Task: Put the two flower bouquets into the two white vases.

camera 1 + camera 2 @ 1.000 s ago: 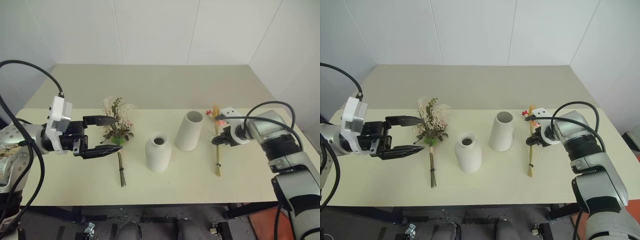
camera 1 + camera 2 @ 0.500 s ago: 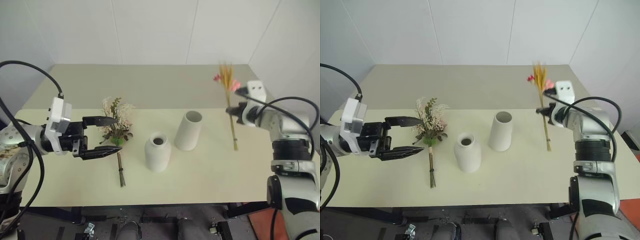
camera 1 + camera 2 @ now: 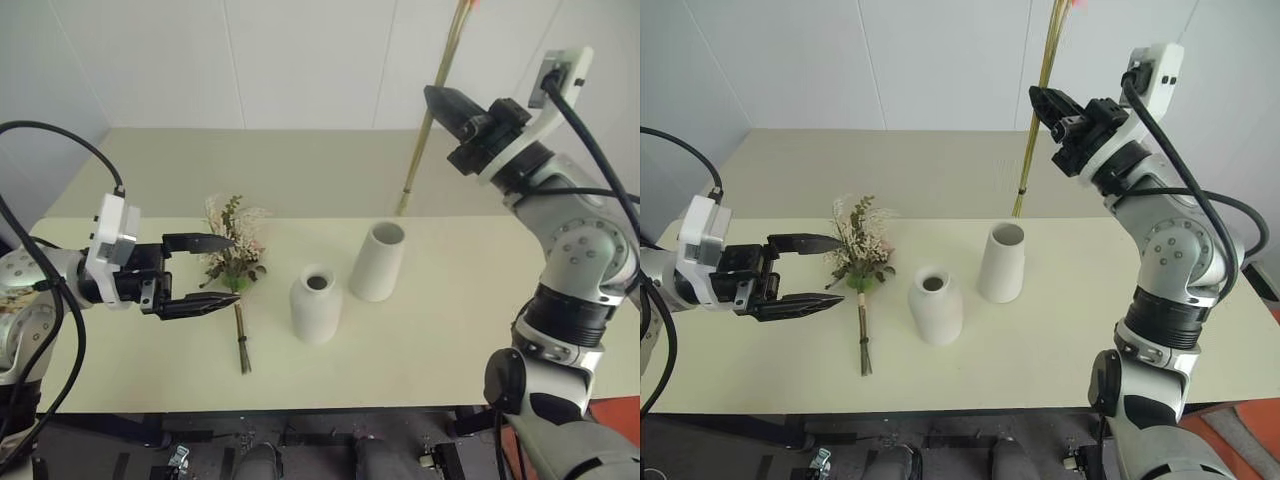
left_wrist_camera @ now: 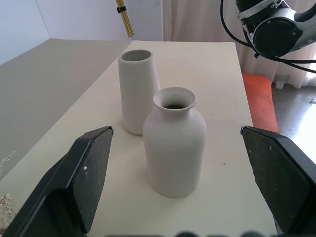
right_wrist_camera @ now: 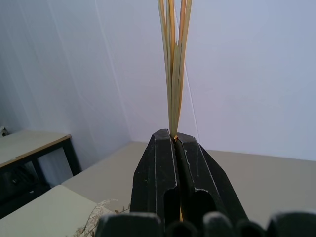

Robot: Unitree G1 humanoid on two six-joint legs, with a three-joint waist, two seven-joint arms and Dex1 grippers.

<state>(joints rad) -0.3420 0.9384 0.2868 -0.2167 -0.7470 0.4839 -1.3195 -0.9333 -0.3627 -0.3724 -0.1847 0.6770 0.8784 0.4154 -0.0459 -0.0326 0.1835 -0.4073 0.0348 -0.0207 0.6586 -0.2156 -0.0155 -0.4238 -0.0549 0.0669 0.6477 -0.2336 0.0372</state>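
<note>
I see both white vases (image 4: 174,148) matt, smooth, ceramic-looking | table (image 3: 420,340) matt pale cream, smooth | bushy bouquet (image 3: 236,255) dry, feathery sprigs, rough stems | thin bouquet (image 3: 430,125) straw-like, slightly shiny stalks | right gripper (image 5: 174,143) fingers (image 5: 155,173) smooth black plastic, faint sheen | walls smooth, white panels

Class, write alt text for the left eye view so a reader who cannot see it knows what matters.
The right gripper, shut on the thin orange-yellow bouquet, holds it high above the tall white vase. The open left gripper hangs beside the bushy bouquet lying on the table, near the short white vase.
</note>
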